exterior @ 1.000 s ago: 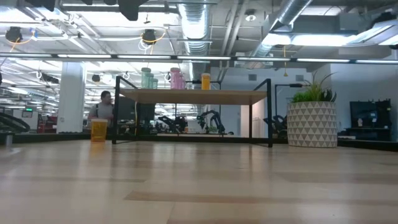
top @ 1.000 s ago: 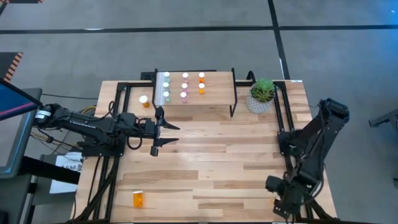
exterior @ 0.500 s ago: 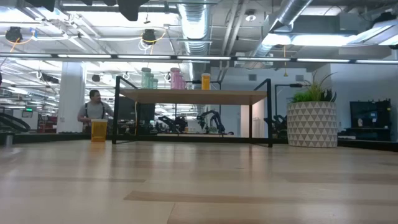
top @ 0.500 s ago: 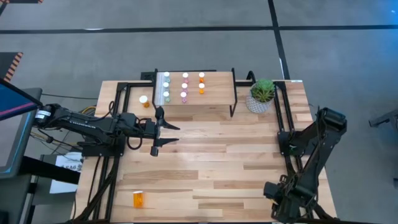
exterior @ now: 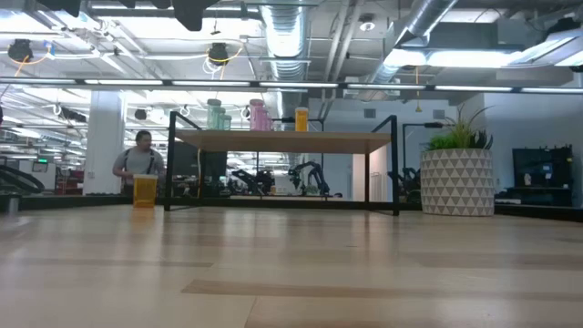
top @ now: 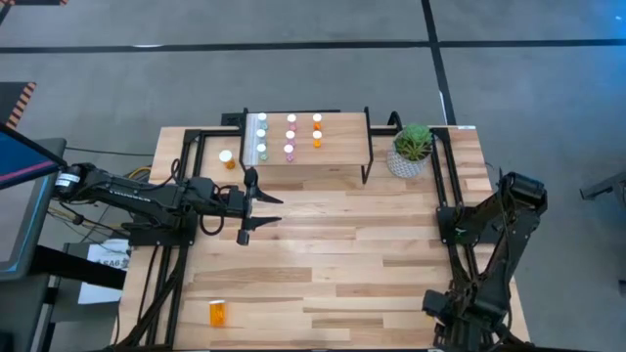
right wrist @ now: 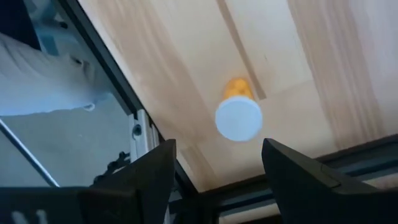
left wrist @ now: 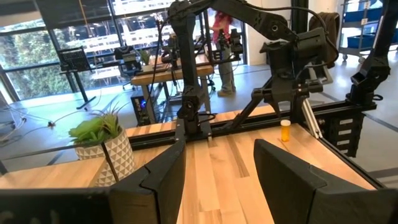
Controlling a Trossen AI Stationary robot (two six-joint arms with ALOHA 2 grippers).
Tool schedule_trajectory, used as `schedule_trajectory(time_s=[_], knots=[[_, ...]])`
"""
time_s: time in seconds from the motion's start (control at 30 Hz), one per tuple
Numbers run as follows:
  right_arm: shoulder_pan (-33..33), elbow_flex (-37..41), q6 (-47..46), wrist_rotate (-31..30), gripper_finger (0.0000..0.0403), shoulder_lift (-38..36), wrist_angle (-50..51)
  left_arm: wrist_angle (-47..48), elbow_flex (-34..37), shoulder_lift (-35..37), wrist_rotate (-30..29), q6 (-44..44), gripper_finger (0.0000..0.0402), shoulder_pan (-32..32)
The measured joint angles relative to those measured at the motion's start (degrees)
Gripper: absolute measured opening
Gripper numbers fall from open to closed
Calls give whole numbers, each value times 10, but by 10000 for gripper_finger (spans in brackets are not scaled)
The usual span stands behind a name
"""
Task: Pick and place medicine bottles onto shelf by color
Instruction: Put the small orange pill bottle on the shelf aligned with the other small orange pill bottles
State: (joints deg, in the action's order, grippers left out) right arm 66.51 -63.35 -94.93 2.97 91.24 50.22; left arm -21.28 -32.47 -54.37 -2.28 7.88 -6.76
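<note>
Medicine bottles [top: 290,135] stand on the shelf [top: 337,147] at the table's far edge in three columns by colour: green at the left end, pink in the middle, orange toward the right; in the low view they show as green, pink and orange bodies above the plank top. Three larger orange bottles are off the shelf: one [top: 227,158] upright on the tabletop just beside the shelf's left end, another [top: 217,313] near the table's near-left corner, the third under the right gripper. Left gripper [top: 246,203] hovers over the table, in front of the shelf's left end, fingers spread apart, nothing between them. Right gripper [right wrist: 214,180] is folded back at the table's near-right edge, fingers released and wide; its wrist view looks down on an orange bottle's white cap [right wrist: 238,118], not touching it. Potted plant [top: 412,150] sits just right of the shelf. A person [exterior: 137,164] stands in the room beyond the table.
</note>
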Motion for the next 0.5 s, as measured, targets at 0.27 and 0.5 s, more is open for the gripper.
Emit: schedule_trajectory(time_s=[0.27,0.5], knots=[[-5,0,3,-40,260,0,23,0,0,0,0,0,178,0],[-10,0,3,-43,260,0,44,0,0,0,-1,0,178,0]])
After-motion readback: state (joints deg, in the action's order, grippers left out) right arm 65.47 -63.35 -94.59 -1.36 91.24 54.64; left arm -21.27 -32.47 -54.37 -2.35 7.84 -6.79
